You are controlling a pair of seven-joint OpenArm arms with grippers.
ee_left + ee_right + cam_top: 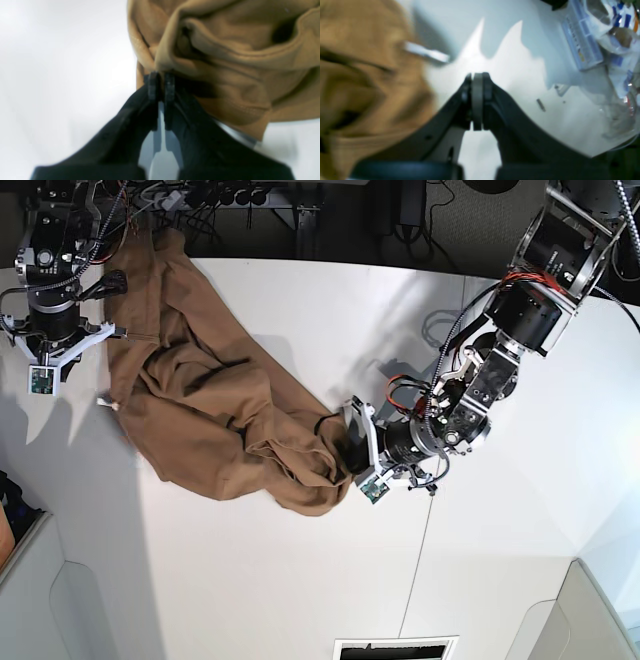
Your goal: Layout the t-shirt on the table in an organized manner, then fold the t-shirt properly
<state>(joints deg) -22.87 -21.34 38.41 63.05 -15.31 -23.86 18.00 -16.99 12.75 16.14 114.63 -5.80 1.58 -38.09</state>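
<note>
Cloth lies crumpled across the white table (300,580): the tan-brown t-shirt (210,410) sprawls from about eleven o'clock in the base view down toward the centre, bunched in thick folds, with one end trailing up to the table's far edge at eleven o'clock. A small white label (426,53) sticks out at the shirt's edge in the right wrist view, blurred.

At the shirt's four o'clock corner, near the middle of the table, the left gripper (161,75) reaches in low from three o'clock. Its fingers are pressed together on a pinch of the shirt's fabric, which gathers into tight creases right at the tips; a stitched hem (240,107) shows on the cloth just beside them.

The right gripper (477,76) sits at ten o'clock in the base view, by the shirt's upper left side. Its fingers are closed flat against each other with nothing visible between them, and the shirt lies at nine o'clock of them in the wrist view, apart from the tips.

Clear plastic packaging (607,37) with blue markings lies at two o'clock in the right wrist view.
</note>
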